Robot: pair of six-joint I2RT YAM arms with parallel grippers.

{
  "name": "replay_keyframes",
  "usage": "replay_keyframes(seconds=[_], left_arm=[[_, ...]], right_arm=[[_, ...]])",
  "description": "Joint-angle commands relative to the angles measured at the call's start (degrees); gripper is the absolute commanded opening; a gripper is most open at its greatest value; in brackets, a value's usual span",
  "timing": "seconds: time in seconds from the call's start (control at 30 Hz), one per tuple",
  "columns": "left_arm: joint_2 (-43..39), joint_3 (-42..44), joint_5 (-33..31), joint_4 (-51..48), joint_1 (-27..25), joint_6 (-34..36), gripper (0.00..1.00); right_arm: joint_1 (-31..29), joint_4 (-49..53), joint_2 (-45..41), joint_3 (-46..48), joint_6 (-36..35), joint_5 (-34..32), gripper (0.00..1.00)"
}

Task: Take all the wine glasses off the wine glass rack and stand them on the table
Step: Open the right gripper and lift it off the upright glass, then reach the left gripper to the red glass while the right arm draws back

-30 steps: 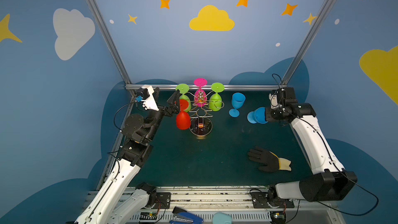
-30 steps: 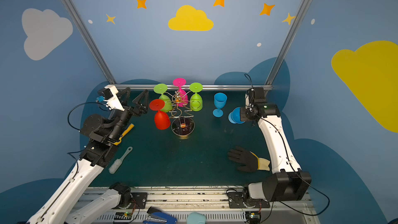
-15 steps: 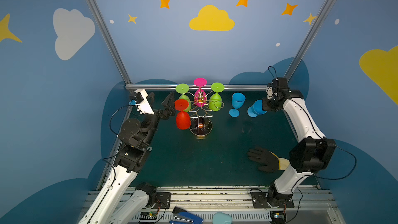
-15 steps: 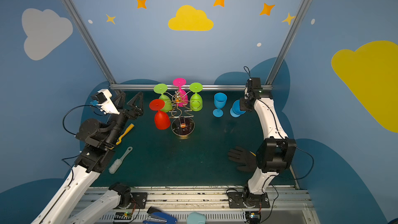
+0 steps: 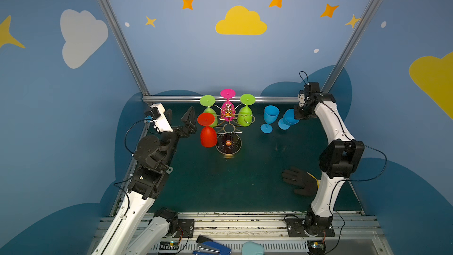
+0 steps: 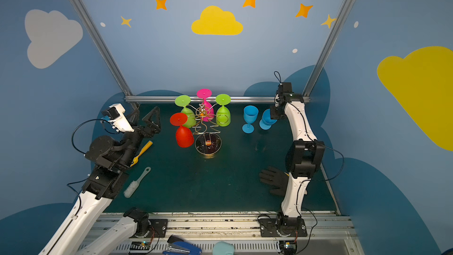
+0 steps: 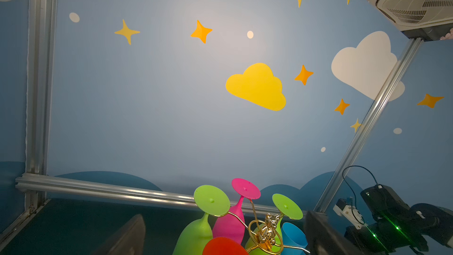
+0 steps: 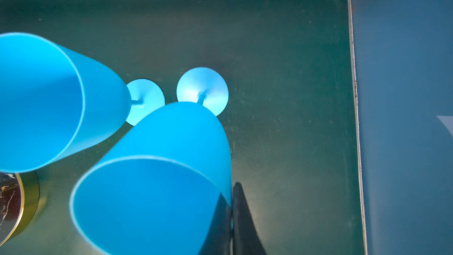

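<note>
where the dark green mat (image 5: 220, 187) meets blue walls (image 5: 171, 57) painted with clouds and stars, both top views show the wine glass rack (image 5: 228, 128) standing mid-back, a red wine glass (image 5: 207, 134) hanging bowl-down on it. the left gripper (image 5: 179, 118) hovers just left of that glass, jaws wide apart. right of the rack, the right gripper (image 5: 296, 116) pinches the rim of a blue wine glass (image 5: 286, 121) beside a second blue wine glass (image 5: 269, 117). the left wrist view looks up the back wall to a ceiling vent (image 7: 416, 3). the right wrist view shows scuffed mat and fingers (image 8: 242, 222) closed on that rim.
</note>
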State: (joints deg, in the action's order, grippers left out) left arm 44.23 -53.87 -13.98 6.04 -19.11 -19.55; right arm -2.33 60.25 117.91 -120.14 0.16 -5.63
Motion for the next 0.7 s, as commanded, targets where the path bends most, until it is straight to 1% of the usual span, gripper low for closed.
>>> replay_keyframes(seconds=[0.0,0.13,0.53,0.6,0.67], left_arm=[[-0.5,-0.1,-0.6,-0.8,0.5,-0.3,0.99],[-0.4,-0.3,-0.6,-1.2,0.7,-0.7,0.99],[-0.5,-0.3,-0.4,-1.6,1.1,-1.3,1.0],[-0.5,-0.3,-0.3,-1.7,1.2,-1.3,1.0],[-0.5,-0.3,-0.3,-1.8,1.3,-1.4,1.0]], right_arm=[[0.0,8.3,3.4,-6.3,-0.4,1.2,0.0],[-0.3,11.0,6.3,-10.4,-0.8,1.8,0.0],[-0.7,9.5,8.0,-10.5,-0.7,2.2,0.0],[-0.7,9.4,8.1,-10.6,-0.5,2.2,0.07],[-0.7,9.5,8.2,-11.0,-0.5,2.4,0.17]])
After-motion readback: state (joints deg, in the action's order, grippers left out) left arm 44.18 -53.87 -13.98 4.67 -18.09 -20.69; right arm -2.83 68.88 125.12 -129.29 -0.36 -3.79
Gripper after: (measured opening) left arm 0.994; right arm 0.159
